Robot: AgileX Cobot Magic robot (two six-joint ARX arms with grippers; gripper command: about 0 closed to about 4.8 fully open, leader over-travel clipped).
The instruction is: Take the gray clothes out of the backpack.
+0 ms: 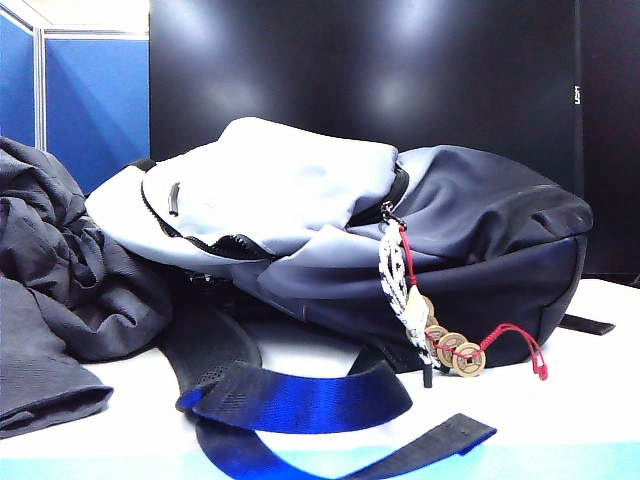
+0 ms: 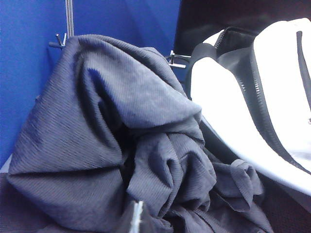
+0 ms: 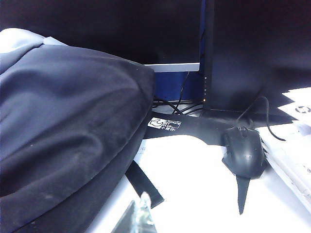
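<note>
- Gray clothes (image 2: 112, 141) heaped on table (image 1: 560, 420), outside backpack (image 1: 300, 190), just ahead of left tool (image 2: 137, 216).
- Both tools pressed together, empty; right tool (image 3: 141, 213) beside backpack's dark end.
- Best kept clear; removal looks complete.

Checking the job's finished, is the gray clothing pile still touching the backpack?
Touching. The exterior view shows the gray clothes heaped outside, pressed against the backpack.

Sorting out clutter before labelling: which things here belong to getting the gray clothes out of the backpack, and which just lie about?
Job: gray clothes, heaped left of the backpack; left gripper; right gripper.
Lying about: computer mouse; monitor; papers.
</note>
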